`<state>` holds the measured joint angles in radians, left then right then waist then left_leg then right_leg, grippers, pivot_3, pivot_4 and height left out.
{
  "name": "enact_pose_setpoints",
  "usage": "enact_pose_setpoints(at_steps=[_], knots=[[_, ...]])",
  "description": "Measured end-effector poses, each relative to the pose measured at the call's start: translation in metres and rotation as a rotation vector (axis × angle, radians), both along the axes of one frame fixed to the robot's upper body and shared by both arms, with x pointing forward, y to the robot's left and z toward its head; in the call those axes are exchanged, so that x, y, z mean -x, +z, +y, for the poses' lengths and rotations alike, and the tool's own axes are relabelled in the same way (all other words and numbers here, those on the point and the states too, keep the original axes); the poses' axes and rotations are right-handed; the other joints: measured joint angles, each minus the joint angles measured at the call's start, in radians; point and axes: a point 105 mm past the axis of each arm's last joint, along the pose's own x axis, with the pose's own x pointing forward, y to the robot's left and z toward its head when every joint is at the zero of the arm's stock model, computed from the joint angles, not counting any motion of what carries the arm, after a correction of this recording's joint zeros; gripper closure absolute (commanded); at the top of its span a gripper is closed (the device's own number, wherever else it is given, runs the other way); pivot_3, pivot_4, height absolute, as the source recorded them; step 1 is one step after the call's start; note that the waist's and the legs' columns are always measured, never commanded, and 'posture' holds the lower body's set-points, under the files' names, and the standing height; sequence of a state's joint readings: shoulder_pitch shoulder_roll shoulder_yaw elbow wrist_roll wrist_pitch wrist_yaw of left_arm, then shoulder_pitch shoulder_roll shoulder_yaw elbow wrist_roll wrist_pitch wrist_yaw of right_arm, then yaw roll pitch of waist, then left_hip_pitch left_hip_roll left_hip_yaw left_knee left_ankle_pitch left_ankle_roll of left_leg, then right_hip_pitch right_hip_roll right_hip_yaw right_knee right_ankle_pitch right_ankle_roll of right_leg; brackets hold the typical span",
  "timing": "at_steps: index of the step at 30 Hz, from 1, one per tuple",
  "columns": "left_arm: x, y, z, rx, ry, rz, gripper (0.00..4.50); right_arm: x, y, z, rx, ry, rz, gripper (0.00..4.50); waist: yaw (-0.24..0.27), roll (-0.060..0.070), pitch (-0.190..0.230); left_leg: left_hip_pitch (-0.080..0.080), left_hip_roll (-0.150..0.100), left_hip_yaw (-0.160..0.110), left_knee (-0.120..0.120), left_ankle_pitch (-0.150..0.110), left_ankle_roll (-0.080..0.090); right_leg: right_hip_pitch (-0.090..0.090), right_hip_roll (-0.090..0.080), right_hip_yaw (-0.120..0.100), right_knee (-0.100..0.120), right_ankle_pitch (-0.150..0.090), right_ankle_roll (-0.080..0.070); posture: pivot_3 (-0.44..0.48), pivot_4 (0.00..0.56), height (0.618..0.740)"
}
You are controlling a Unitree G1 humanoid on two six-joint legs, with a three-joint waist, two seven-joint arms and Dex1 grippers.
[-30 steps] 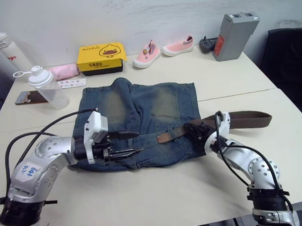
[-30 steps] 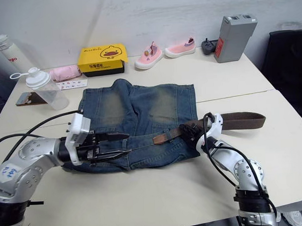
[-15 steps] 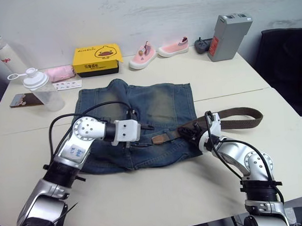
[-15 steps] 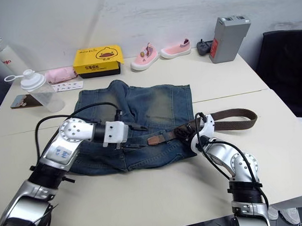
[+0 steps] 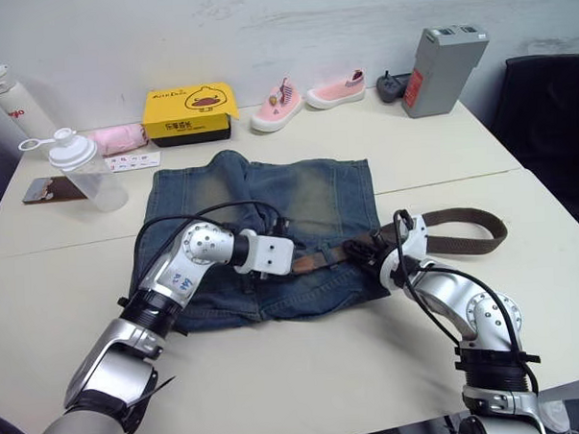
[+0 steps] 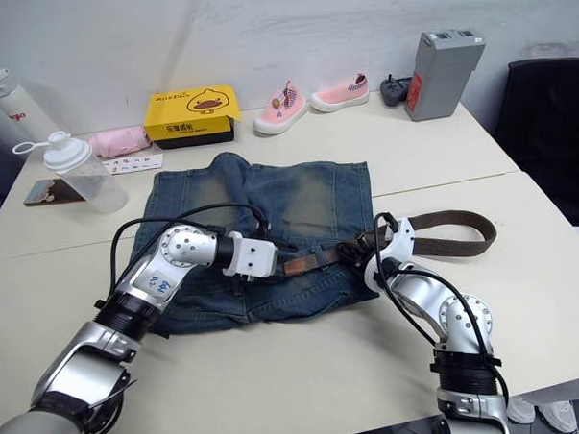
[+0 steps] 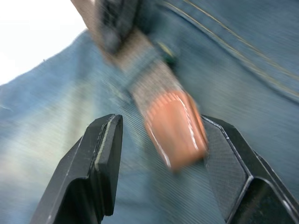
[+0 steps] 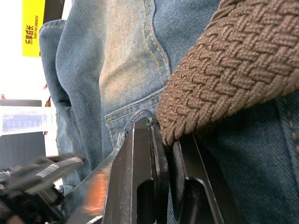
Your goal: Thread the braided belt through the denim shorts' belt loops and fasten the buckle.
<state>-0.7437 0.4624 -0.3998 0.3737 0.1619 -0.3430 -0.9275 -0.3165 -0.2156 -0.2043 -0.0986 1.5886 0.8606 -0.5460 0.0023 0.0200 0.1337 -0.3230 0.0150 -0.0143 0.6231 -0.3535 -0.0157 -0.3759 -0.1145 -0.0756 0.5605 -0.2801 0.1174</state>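
The denim shorts (image 5: pixel 270 203) lie flat mid-table, waistband toward me. The braided belt (image 5: pixel 463 231) runs along the waistband and loops off to the right on the table. Its orange-brown leather tip (image 7: pixel 175 130) sits between the fingers (image 7: pixel 100 158) of my left gripper (image 5: pixel 306 264), which is open around it. My right gripper (image 5: pixel 378 256) is shut on the braided strap (image 8: pixel 219 79) at the shorts' right edge. Behind the tip the belt passes under a dark blurred band (image 7: pixel 117 23), possibly one of the belt loops. The buckle is hidden.
A clear shaker bottle (image 5: pixel 91 173) and a phone (image 5: pixel 46 189) stand at the left. At the back are a yellow box (image 5: pixel 191 114), pink shoes (image 5: pixel 283 104) and a grey box (image 5: pixel 444 68). A black chair (image 5: pixel 554 119) is beside the table's right edge.
My left gripper has moved right along the waistband until the belt's tip lies between its fingers. The right gripper has kept its hold on the belt. The camera has shifted.
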Motion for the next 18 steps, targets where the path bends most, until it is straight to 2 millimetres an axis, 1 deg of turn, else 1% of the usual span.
enact_pose_setpoints(at_steps=[1,2,3,4,5,6,14,16,18], knots=[[0.0009,-0.0002,-0.0009,0.003,-0.007,-0.002,2.89,0.0008,-0.0007,-0.0007,0.001,-0.004,0.002,4.5,-0.001,0.0,0.0,0.0,0.0,0.0,0.0,0.0,-0.001,0.0,0.0,0.0,0.0,0.0,0.0,0.0,0.15,0.739],[0.0015,-0.0009,-0.0009,0.003,-0.009,-0.001,3.39,0.0017,-0.0012,-0.0013,0.002,-0.009,0.003,4.5,-0.001,0.0,0.0,0.0,0.0,0.0,0.0,0.001,-0.001,0.0,0.0,0.0,0.0,0.0,0.0,0.0,0.15,0.739],[0.0018,-0.0013,-0.0008,0.004,-0.01,0.0,3.61,0.0021,-0.0014,-0.0015,0.002,-0.011,0.004,4.5,-0.001,0.0,0.0,0.0,0.0,0.0,0.0,0.001,-0.001,0.0,0.0,0.0,0.0,0.0,0.0,0.0,0.15,0.739],[0.0023,-0.0017,-0.0009,0.004,-0.013,-0.001,4.2,0.0025,-0.0018,-0.0018,0.003,-0.013,0.006,4.5,-0.001,0.0,0.0,0.0,0.0,0.0,0.0,0.001,-0.001,0.0,0.0,0.0,0.0,0.0,0.0,0.0,0.15,0.739],[0.0026,-0.0016,-0.001,0.004,-0.015,-0.003,4.4,0.0028,-0.0023,-0.0018,0.003,-0.015,0.008,4.5,-0.001,0.0,0.0,0.0,0.0,0.0,0.0,0.0,0.0,0.0,0.0,0.0,0.0,0.0,0.0,0.0,0.15,0.739],[0.0028,-0.0017,-0.001,0.004,-0.016,-0.003,4.46,0.0031,-0.0025,-0.0018,0.003,-0.017,0.009,4.5,-0.001,0.0,0.0,0.0,0.0,0.0,0.0,0.0,0.0,0.0,0.0,0.0,0.0,0.0,0.0,0.0,0.15,0.739],[0.0044,-0.0008,-0.0005,-0.003,-0.029,-0.02,4.46,0.0053,0.0005,-0.0012,0.006,-0.027,0.009,4.5,-0.001,0.001,0.0,0.0,0.0,0.0,0.0,0.0,0.0,0.0,0.0,0.0,0.0,0.0,0.0,0.0,0.15,0.739],[0.0056,0.0002,-0.0004,-0.008,-0.032,-0.023,4.5,0.0054,0.0034,-0.001,-0.018,-0.043,0.011,3.69,-0.001,0.001,0.0,0.0,0.0,0.0,0.0,0.0,0.0,0.0,0.0,0.0,0.0,0.0,0.0,0.0,0.15,0.739],[0.0082,0.0014,-0.0007,-0.013,-0.038,-0.027,4.5,0.0074,0.0061,-0.0019,-0.041,-0.057,0.008,3.05,-0.001,0.001,0.0,0.0,0.0,0.0,0.0,0.0,0.0,0.0,0.0,0.0,0.0,0.0,0.0,0.0,0.15,0.739]])
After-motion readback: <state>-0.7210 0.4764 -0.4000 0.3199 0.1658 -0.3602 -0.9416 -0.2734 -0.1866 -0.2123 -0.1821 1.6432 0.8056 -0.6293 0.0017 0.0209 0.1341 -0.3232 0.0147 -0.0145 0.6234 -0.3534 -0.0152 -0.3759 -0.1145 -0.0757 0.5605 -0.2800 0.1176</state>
